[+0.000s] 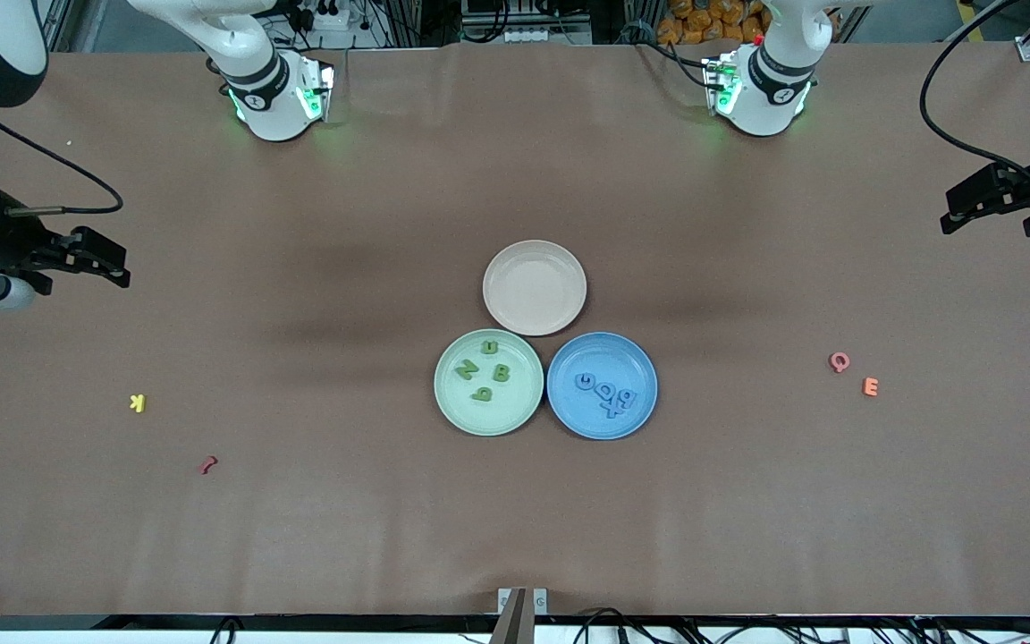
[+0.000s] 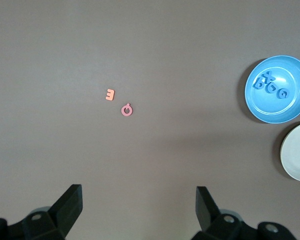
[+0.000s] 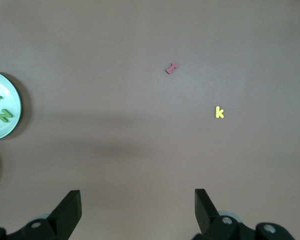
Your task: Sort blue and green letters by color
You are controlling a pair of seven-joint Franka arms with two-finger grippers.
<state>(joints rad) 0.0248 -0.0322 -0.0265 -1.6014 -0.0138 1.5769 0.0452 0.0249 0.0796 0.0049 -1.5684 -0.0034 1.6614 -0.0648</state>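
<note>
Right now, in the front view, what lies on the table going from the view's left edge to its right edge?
Yellow letter K → dark red letter piece → light green plate holding green letters → blue plate holding blue letters → pink letter Q → orange letter E.

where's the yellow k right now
The yellow K lies loose on the table toward the right arm's end, well away from the green plate. Its nearest neighbour is the dark red piece, which lies nearer the front camera.

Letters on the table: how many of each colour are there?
Green letters, in the green plate: 4
Blue letters, in the blue plate: 4
Yellow K: 1
Dark red letter: 1
Pink Q: 1
Orange E: 1
Total: 12
</note>
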